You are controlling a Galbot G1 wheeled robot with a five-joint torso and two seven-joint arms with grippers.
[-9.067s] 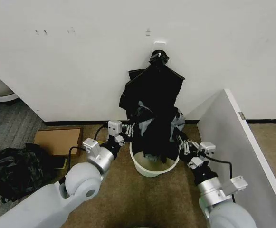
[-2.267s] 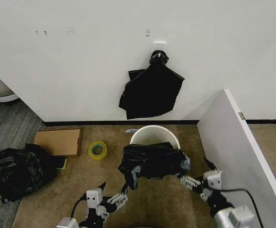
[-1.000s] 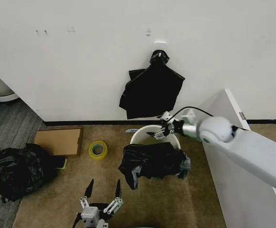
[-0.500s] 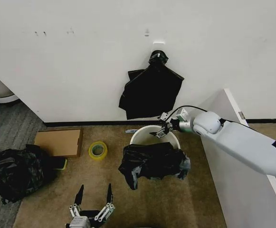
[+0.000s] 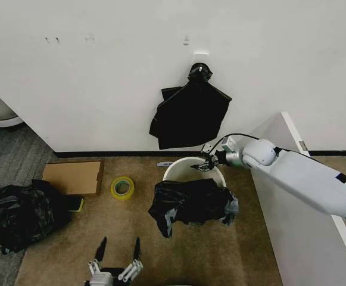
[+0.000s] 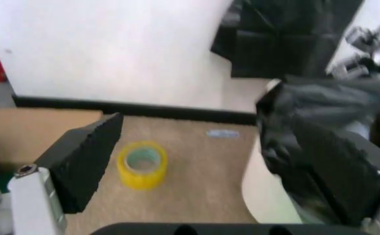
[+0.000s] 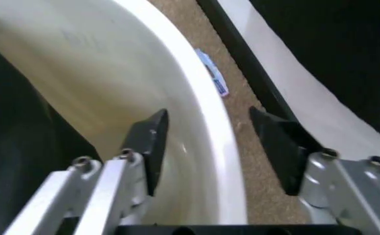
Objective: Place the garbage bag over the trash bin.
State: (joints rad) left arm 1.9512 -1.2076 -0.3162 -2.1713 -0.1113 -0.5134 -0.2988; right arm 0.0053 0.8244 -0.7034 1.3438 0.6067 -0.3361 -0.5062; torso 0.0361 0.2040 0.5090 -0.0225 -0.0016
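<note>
Head view: right gripper (image 5: 203, 167) partly open, straddling trash bin (image 5: 175, 170) rim; left gripper (image 5: 118, 251) wide, low.

The garbage bag (image 5: 190, 202) is thin black plastic, wrinkly with a bit of shine on the creases; the trash bin (image 5: 175, 168) is smooth white plastic with a soft gloss along the rolled rim (image 7: 209, 127). The floor (image 5: 131, 238) looks like rough, matt brown carpet; the tape roll (image 5: 122, 187) is glossy yellow; the box (image 5: 72, 177) is plain matt cardboard. The right gripper (image 7: 212, 142) has matt black pads on bare silvery metal fingers; its arm shell (image 5: 304, 176) is smooth pale-grey plastic.
</note>
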